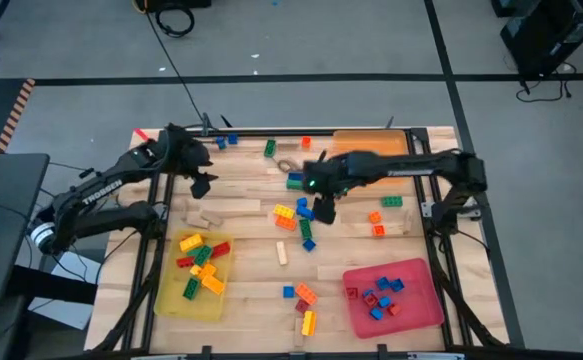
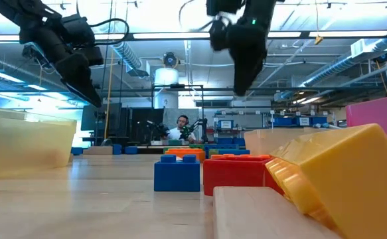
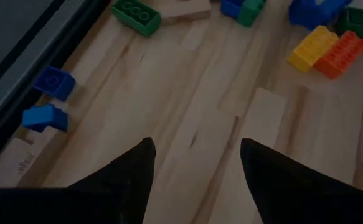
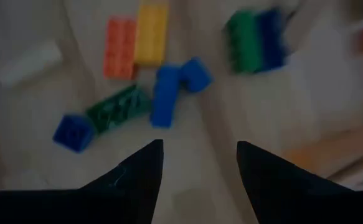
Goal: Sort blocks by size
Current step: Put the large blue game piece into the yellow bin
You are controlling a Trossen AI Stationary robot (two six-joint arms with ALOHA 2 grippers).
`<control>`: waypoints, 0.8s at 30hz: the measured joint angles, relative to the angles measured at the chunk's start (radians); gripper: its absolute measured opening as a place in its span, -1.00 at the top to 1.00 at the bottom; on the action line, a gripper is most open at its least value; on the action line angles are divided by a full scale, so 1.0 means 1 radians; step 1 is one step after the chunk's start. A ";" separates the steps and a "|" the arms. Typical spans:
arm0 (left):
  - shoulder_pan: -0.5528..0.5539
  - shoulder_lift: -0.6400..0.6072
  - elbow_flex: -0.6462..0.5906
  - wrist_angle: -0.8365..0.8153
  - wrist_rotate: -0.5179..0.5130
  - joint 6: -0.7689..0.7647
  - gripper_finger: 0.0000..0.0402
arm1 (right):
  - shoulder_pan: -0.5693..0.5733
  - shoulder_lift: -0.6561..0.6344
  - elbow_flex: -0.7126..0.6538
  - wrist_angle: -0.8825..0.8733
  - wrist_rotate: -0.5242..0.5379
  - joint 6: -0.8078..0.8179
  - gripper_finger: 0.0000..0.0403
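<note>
The blocks (image 1: 293, 215) lie partly sorted: a batch of larger yellow, red, green and orange ones sits in the yellow tray (image 1: 171, 298) at the near left, and small red and blue ones sit in the red tray (image 1: 421, 305) at the near right. The orange tray (image 1: 371, 142) at the far side looks bare where it shows, though the right arm crosses it. Plenty is left loose on the table (image 1: 241, 270): a mixed cluster at centre, a few orange and green pieces toward the right, tan wooden pieces on the left half and two small blue ones by the far edge. By this count the sort is perhaps half done. The right gripper (image 1: 323, 208) hangs over the centre cluster with fingers apart and nothing between them; its wrist view looks straight down on blue, green, orange and yellow bricks. The left gripper (image 1: 200, 183) hovers over bare wood at far left, jaws wide and empty, only flat tabletop just ahead. Loose blocks lie between the two near trays; the far-edge blues sit close to the table rim, leaving little margin there.
</note>
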 joint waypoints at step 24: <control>0.100 0.010 0.000 0.035 -0.044 0.036 -0.21 | 0.020 0.286 -0.002 0.199 0.002 0.082 -0.05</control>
